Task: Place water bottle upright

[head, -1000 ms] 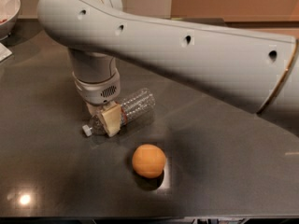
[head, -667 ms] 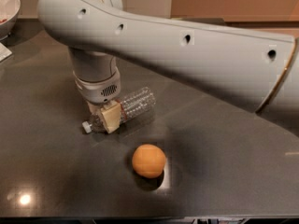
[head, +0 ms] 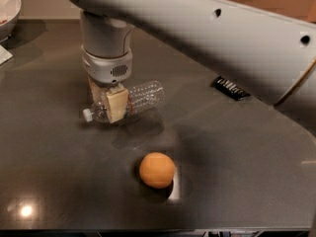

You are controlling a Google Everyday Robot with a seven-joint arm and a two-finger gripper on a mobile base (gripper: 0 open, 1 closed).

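The gripper [head: 110, 102] is clamped on the water bottle [head: 145, 96], which lies sideways, cap leftward, over the table [head: 247, 152] behind 1 orange ball [head: 157, 170].

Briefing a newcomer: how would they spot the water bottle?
Over the dark table, under the big grey arm, the gripper grips the water bottle. Held sideways, it is clear and ribbed, white cap pointing left, unlike the round orange ball.

Sweeping in from the right with a thick pale-grey tubular arm [head: 222, 38], bending down through the grey cylindrical wrist [head: 106, 58] to point straight at the surface. Clamped with the cream-padded two-finger gripper [head: 106, 102] across the clear ribbed plastic water bottle [head: 145, 95], near its capped end, one pad [head: 117, 105] in front.
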